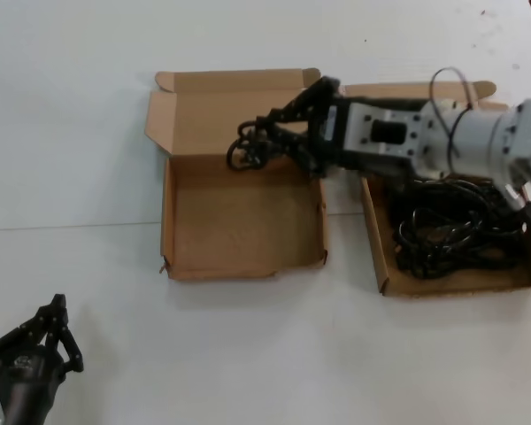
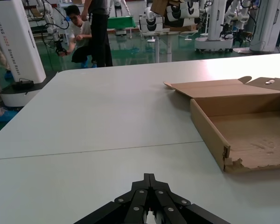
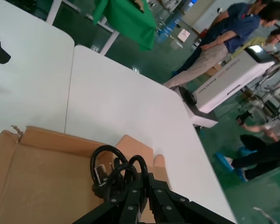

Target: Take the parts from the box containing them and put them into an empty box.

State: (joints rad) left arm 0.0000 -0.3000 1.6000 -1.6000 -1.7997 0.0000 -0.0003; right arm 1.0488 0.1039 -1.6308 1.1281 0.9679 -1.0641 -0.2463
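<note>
My right gripper (image 1: 267, 133) is shut on a looped black power cord (image 1: 245, 152) and holds it above the back edge of the empty box (image 1: 173, 232), near that box's raised lid. In the right wrist view the cord (image 3: 113, 170) loops out past the shut gripper (image 3: 147, 179) over the brown box floor (image 3: 42, 186). The box containing the parts (image 1: 379, 257) lies to the right, with several black cords (image 1: 451, 235) tangled in it and partly hidden by my right arm. My left gripper (image 1: 57, 314) is parked shut at the table's near left corner.
The empty box's ragged front wall (image 2: 233, 163) and open lid (image 2: 214, 87) show in the left wrist view beyond my left gripper (image 2: 149, 177). Beyond the white table (image 1: 88, 115), people and other robots stand on a green floor.
</note>
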